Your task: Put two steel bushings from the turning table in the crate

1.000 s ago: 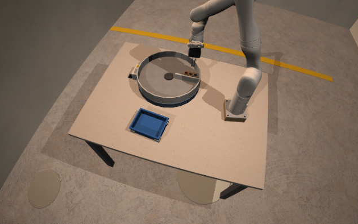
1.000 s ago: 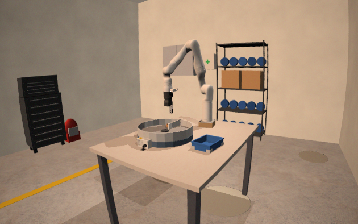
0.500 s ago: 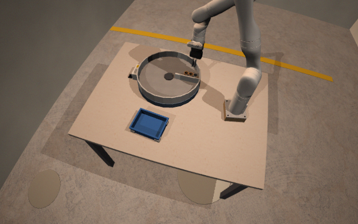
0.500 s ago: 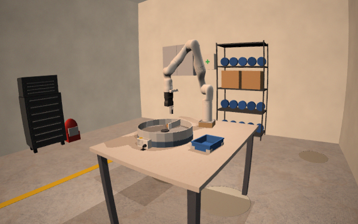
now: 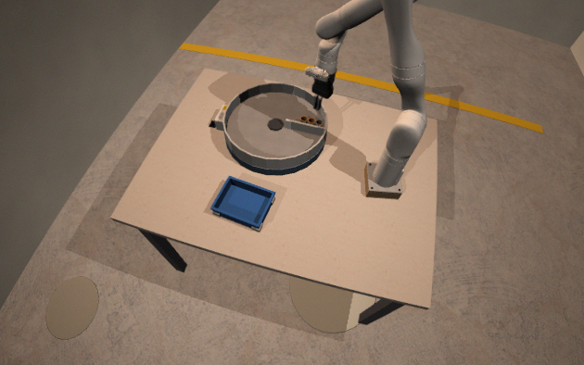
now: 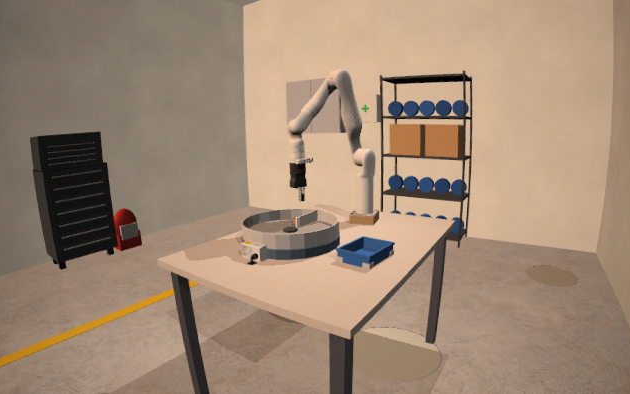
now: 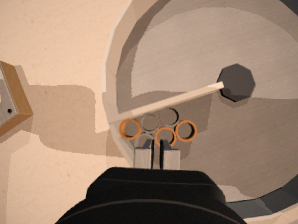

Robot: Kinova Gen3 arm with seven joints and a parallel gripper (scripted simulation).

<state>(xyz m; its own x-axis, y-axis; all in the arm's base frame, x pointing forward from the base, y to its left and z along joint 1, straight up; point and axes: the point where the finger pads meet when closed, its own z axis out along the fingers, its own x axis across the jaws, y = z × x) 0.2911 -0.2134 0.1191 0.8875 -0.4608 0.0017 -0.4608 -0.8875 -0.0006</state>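
On the tabletop (image 5: 320,241), a blue crate (image 5: 243,202) sits at six o'clock from the turning table (image 5: 273,159). A divider bar (image 5: 305,127) backs the bushings (image 5: 311,120). The hand (image 5: 318,106) hangs above them, fingers narrow, holding nothing.

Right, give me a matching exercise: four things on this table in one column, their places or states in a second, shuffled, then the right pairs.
Things:
1. gripper
2. crate
3. bushings
4. arm base

Places or states:
A. bunched against the divider inside the turning table
B. bolted near the table's edge, beside the turning table
C. blue, nothing in it
D. fingers nearly together, holding nothing, above the turning table's rim

Pairs: 1-D, 2-C, 3-A, 4-B
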